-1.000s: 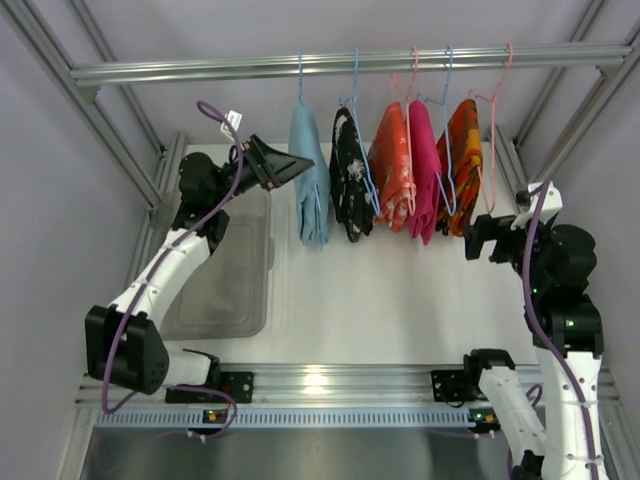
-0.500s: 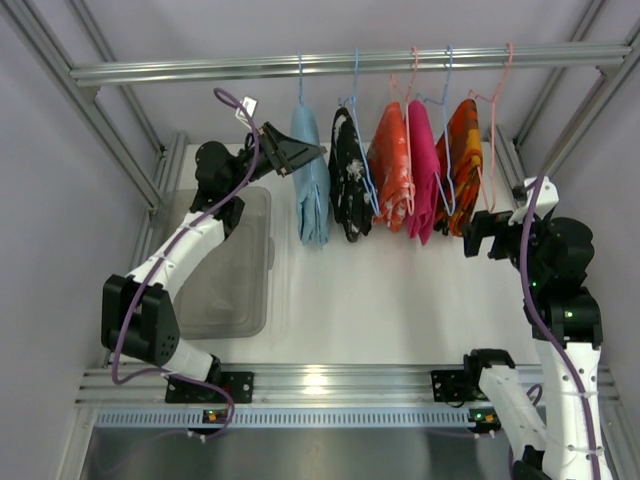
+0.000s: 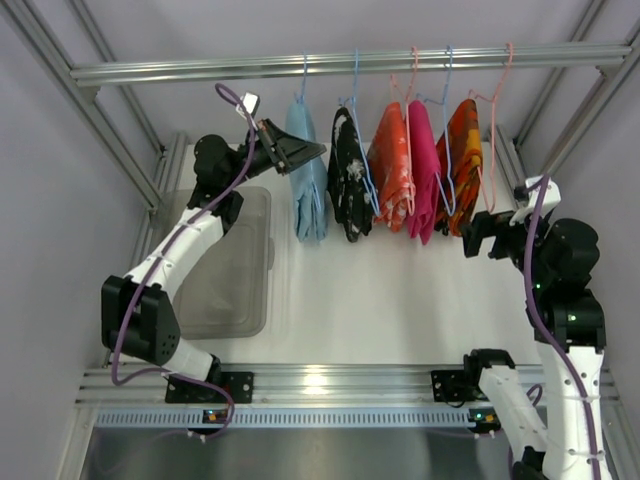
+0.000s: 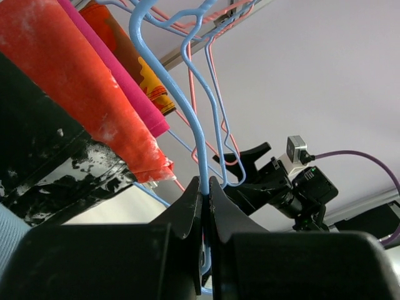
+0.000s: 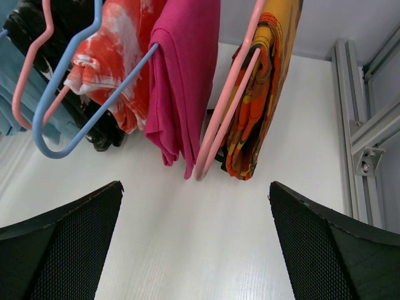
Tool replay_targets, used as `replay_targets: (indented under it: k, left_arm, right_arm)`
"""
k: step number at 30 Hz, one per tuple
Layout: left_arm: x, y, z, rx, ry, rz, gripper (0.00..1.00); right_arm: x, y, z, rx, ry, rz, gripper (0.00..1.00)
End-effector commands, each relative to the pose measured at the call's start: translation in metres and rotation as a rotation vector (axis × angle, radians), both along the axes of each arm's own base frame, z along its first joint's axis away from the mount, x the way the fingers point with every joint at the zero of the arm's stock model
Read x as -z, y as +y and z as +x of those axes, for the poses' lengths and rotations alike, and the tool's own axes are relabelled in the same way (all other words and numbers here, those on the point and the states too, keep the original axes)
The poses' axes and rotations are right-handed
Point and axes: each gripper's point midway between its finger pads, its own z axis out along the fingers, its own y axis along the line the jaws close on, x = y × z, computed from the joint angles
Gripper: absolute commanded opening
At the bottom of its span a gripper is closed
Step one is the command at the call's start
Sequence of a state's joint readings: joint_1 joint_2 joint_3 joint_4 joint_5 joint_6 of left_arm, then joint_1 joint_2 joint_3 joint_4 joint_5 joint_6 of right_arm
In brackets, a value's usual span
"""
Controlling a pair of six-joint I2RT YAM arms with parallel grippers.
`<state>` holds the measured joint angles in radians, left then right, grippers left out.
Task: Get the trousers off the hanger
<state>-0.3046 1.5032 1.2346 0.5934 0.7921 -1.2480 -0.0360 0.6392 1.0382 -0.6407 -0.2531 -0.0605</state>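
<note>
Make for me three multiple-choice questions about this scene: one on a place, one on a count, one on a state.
1. Where is the clear bin? A. left part of the table B. right part C. middle
2. How many garments hang on the rail? A. three B. five C. seven
3. The left gripper is: A. wide open B. shut on the blue hanger C. shut on a sock

1 A: it sits at the table's left edge.
2 B: blue, black, red, pink and orange ones hang there.
3 B: the gripper pinches the hanger wire.
</note>
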Motion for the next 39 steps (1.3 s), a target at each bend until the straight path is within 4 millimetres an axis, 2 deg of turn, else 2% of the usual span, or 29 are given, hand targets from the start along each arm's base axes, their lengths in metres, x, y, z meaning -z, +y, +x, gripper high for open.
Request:
replay_targets:
  k: [1,6,12,17,20,23,25,32,33,35,36,37,39]
  left_arm:
    - [-0.078,0.006,-0.031,0.019,-0.285,-0.071,0.0]
    - [-0.107,0.005,-0.033,0.014,-0.404,-0.048,0.0]
    - [-0.124,0.007,-0.047,0.037,-0.5,-0.077,0.0]
    - [-0.129,0.012,-0.061,0.045,-0.532,-0.112,0.0]
    - [-0.133,0.016,-0.077,0.054,-0.552,-0.118,0.0]
    - [-0.126,0.017,-0.085,0.061,-0.549,-0.098,0.0]
    - [-0.126,0.021,-0.098,0.061,-0.559,-0.084,0.0]
    - [-0.103,0.032,-0.128,0.008,-0.584,0.024,0.0]
    - [-0.103,0.036,-0.138,0.002,-0.584,0.042,0.0]
    - [-0.098,0.038,-0.146,-0.004,-0.604,0.066,0.0]
    - [-0.099,0.04,-0.155,-0.006,-0.612,0.067,0.0]
    - [-0.092,0.04,-0.153,-0.007,-0.581,0.08,0.0]
    - [-0.092,0.042,-0.159,-0.012,-0.588,0.082,0.0]
  right_arm:
    - [-0.03,0.002,-0.005,-0.022,-0.088,-0.008,0.99]
    - [-0.034,0.009,-0.004,-0.066,-0.101,0.001,1.0]
    - [-0.047,0.017,-0.006,-0.105,-0.145,0.011,0.99]
    - [-0.06,0.027,-0.009,-0.16,-0.177,0.042,1.0]
    - [-0.078,0.038,-0.014,-0.213,-0.219,0.08,1.0]
    - [-0.102,0.054,-0.022,-0.289,-0.252,0.167,0.99]
    - [-0.117,0.068,-0.026,-0.368,-0.269,0.23,0.99]
    - [-0.149,0.099,-0.026,-0.544,-0.268,0.401,0.93]
    - [-0.155,0.113,-0.026,-0.602,-0.258,0.42,0.92]
    - [-0.163,0.125,-0.023,-0.631,-0.258,0.43,0.89]
    - [-0.16,0.135,-0.014,-0.651,-0.235,0.424,0.88]
    - [-0.173,0.154,-0.024,-0.71,-0.251,0.433,0.87]
    - [-0.174,0.178,-0.021,-0.771,-0.219,0.455,0.84]
